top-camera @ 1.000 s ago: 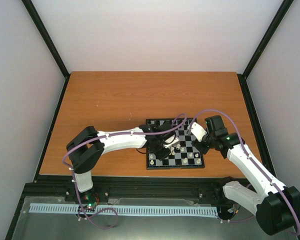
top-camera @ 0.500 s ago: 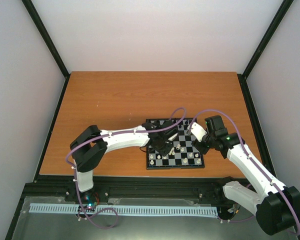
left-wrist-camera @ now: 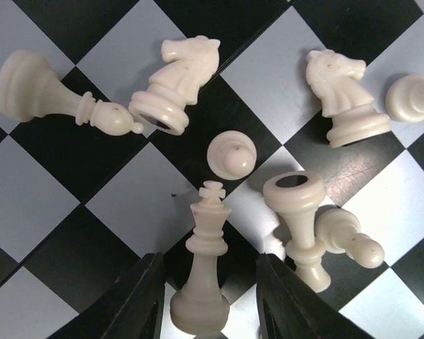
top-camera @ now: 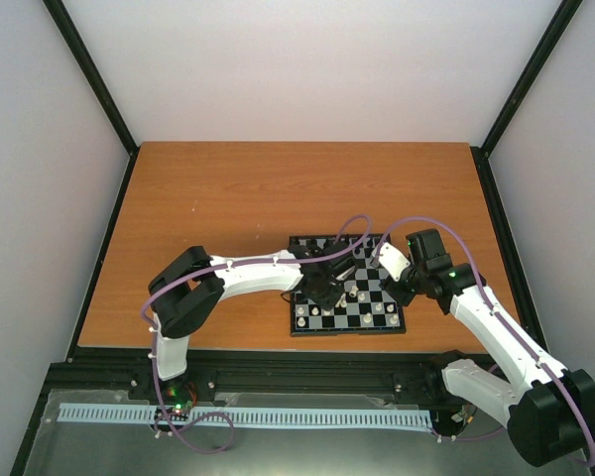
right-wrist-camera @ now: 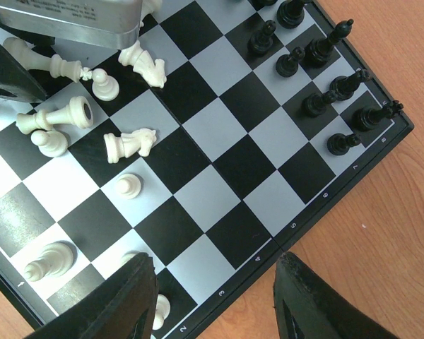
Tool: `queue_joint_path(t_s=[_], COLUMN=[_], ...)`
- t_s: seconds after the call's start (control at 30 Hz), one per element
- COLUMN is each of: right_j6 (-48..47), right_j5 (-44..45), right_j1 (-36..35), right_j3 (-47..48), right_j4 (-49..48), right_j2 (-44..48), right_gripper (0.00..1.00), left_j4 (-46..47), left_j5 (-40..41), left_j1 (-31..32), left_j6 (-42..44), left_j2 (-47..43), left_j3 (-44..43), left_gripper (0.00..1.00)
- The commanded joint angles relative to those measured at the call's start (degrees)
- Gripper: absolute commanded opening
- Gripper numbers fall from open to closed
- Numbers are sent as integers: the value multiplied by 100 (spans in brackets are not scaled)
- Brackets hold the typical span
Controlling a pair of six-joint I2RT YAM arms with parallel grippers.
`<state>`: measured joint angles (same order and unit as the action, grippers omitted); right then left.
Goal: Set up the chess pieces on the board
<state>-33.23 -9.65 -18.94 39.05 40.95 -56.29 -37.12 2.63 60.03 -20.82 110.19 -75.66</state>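
A brown wooden table (top-camera: 228,198) sits between pale walls, with the board (top-camera: 348,330) near its front edge. Over the last second the left arm's elbow has swung in towards the board, carrying the left gripper (left-wrist-camera: 208,261) over the middle squares. Its fingers are spread on either side of a toppled white king (left-wrist-camera: 206,240) without visibly touching it, so a pickup looks close. Other white pieces (left-wrist-camera: 173,85) lie scattered around, several on their sides. The black pieces (right-wrist-camera: 318,70) stand upright along 1 edge. The right gripper (right-wrist-camera: 213,258) has not moved and hangs over the board's edge, fingers apart and empty.
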Motion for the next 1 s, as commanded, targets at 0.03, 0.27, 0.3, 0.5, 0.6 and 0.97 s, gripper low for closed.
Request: queue_joint_path(t_s=[0.03, 0.27, 0.3, 0.5, 0.6, 0.97], right_j6=[-23, -19, -25, -18, -25, 185], right_j5=[-23, -25, -27, -27, -22, 359], right_j1=[31, 31, 31, 31, 31, 31], right_j3=[-29, -31, -32, -38, -38, 174], right_j4=[18, 18, 18, 19, 18, -222], right_j2=[-35, -55, -50, -68, -72, -76], right_gripper=[46, 46, 46, 46, 46, 46], left_j4=[-131, -208, -201, -212, -172, 1668], left_j5=[194, 235, 225, 167, 220, 207], left_j1=[66, 53, 53, 53, 48, -57], left_j6=[-36, 33, 48, 78, 92, 524], left_j2=[28, -80, -71, 42, -6, -1109], left_j3=[-226, -112, -103, -137, -83, 1094], left_gripper=[39, 35, 34, 28, 23, 10])
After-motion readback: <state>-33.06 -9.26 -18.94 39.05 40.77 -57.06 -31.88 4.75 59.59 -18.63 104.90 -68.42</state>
